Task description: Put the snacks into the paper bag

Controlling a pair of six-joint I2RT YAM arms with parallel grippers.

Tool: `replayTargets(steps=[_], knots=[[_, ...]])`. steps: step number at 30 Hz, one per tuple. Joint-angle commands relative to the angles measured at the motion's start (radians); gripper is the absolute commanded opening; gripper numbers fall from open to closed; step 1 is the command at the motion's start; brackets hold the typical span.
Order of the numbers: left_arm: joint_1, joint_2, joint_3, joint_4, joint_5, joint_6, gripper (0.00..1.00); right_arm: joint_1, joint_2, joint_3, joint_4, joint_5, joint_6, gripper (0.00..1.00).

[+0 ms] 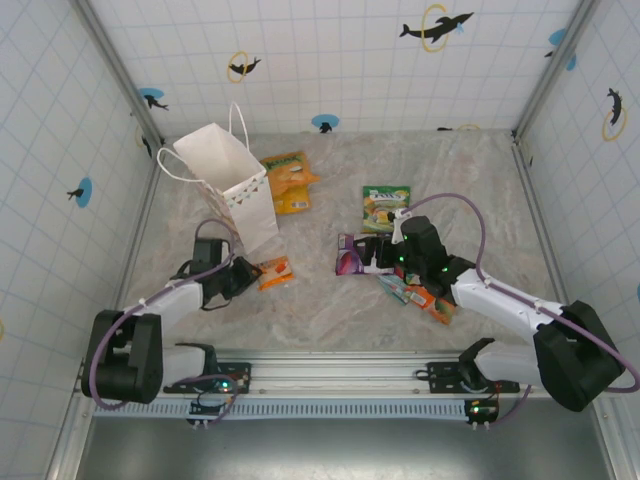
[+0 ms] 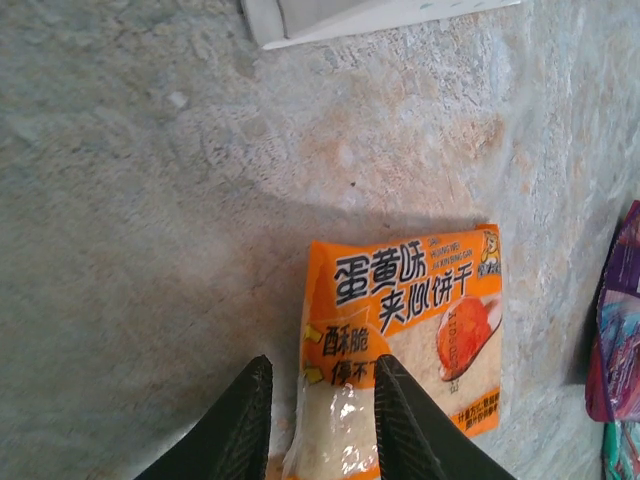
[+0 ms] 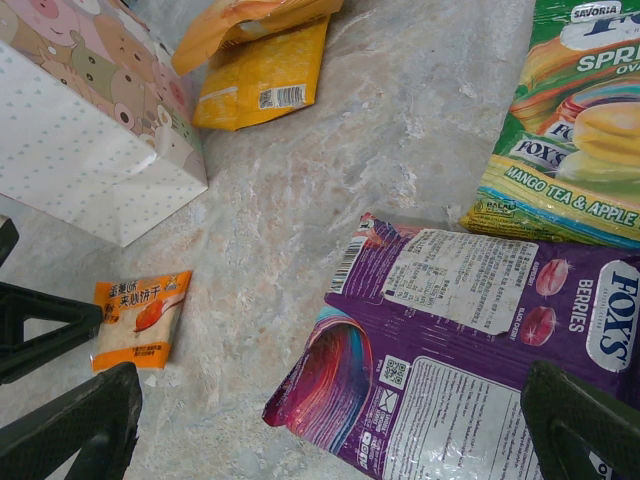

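The white paper bag [image 1: 235,185] stands open at the back left. A small orange snack packet [image 2: 420,320] lies flat on the table in front of it. My left gripper [image 2: 320,400] is partly closed and still closing over the packet's near left corner: one finger rests on the packet, the other stands just off its edge. My right gripper [image 3: 330,430] is wide open over a purple snack packet [image 3: 470,340] that lies flat mid-table. A green packet [image 1: 385,208] lies behind the purple one. Two orange-yellow packets [image 1: 290,180] lie right of the bag. Teal and orange packets [image 1: 420,295] are partly hidden under the right arm.
Tiled walls with metal corner posts [image 1: 130,90] close the table in on three sides. The bag's base [image 2: 330,15] is a short way beyond the small orange packet. Bare marbled table [image 1: 310,310] stretches between the two arms.
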Motion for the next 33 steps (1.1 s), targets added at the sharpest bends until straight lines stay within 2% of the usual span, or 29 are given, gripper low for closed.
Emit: replayTargets(steps=[1,4,8,13,22,26,30,33], knots=[[-0.016,0.036,0.032,0.035,0.01,0.006,0.23,0.003,-0.003,-0.013,0.039,0.007,0.002,1.0],[-0.026,0.051,0.041,0.03,0.012,0.012,0.09,0.003,-0.001,-0.012,0.039,0.006,0.0,1.0],[-0.039,0.031,0.058,0.0,0.005,0.02,0.0,0.004,-0.001,-0.016,0.036,-0.003,-0.002,1.0],[-0.051,-0.052,0.098,-0.084,0.009,0.053,0.0,0.006,-0.011,-0.014,0.038,-0.012,0.001,1.0],[-0.06,-0.201,0.27,-0.287,0.131,0.131,0.0,0.052,-0.044,0.024,0.024,0.043,-0.016,1.0],[-0.06,-0.235,0.39,-0.341,0.191,0.13,0.0,0.087,-0.045,0.062,0.005,0.069,-0.031,1.0],[-0.06,-0.227,0.554,-0.358,0.189,0.118,0.0,0.106,-0.047,0.094,0.01,0.071,-0.037,1.0],[-0.06,-0.212,0.656,-0.311,0.164,0.079,0.0,0.118,-0.044,0.117,0.013,0.075,-0.045,1.0]])
